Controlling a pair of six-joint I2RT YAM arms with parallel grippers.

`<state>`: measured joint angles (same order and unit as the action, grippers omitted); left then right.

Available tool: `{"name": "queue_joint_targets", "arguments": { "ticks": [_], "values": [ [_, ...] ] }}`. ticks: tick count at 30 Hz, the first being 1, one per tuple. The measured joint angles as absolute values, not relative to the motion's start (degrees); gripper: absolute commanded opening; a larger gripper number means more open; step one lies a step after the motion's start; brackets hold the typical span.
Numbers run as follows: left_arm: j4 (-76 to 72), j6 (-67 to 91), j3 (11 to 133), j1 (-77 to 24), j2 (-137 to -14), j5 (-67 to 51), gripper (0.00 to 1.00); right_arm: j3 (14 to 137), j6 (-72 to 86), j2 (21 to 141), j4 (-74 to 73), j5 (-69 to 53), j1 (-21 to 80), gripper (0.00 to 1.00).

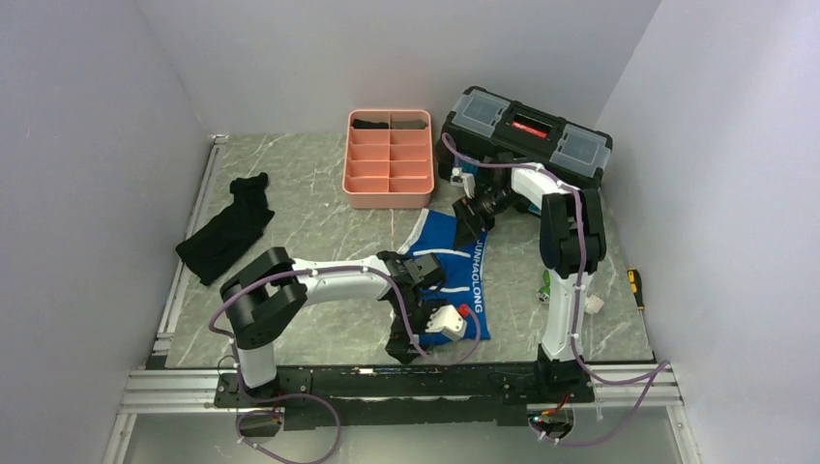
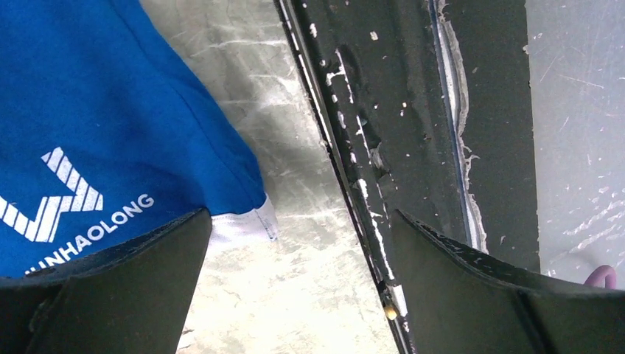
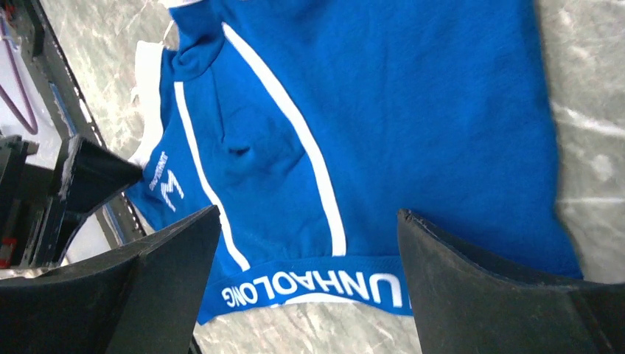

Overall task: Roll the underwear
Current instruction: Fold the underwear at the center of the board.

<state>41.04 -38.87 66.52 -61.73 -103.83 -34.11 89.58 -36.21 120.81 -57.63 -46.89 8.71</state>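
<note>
Pink tray, black cloth only from above, blue underwear spread out, white-striped, lettered, left gripper, right gripper gaping wide, empty.

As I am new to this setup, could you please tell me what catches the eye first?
The bright-blue underwear lies spread out in the middle, with the open left gripper at its near corner and the open right gripper over its far end. Behind it sits a pink tray, a black toolbox to its right, and a black garment lies far to the left.
</note>
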Motion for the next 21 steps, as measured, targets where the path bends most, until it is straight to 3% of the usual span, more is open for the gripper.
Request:
{"name": "queue_joint_targets", "arguments": {
  "ticks": [9,17,21],
  "values": [
    [40.86,-38.20,66.46,-66.08,-103.50,-31.66,0.99,88.77,-34.70,122.02,-56.58,-47.68,8.80,0.91],
    [38.13,-35.24,63.68,-66.72,-100.07,-23.86,0.99,80.71,-35.94,110.93,-56.27,-46.33,8.36,0.91],
    [36.14,-34.52,62.74,-66.67,-97.84,-19.40,0.90,79.18,-36.86,105.65,-56.51,-45.74,7.35,0.91]
  ]
}}
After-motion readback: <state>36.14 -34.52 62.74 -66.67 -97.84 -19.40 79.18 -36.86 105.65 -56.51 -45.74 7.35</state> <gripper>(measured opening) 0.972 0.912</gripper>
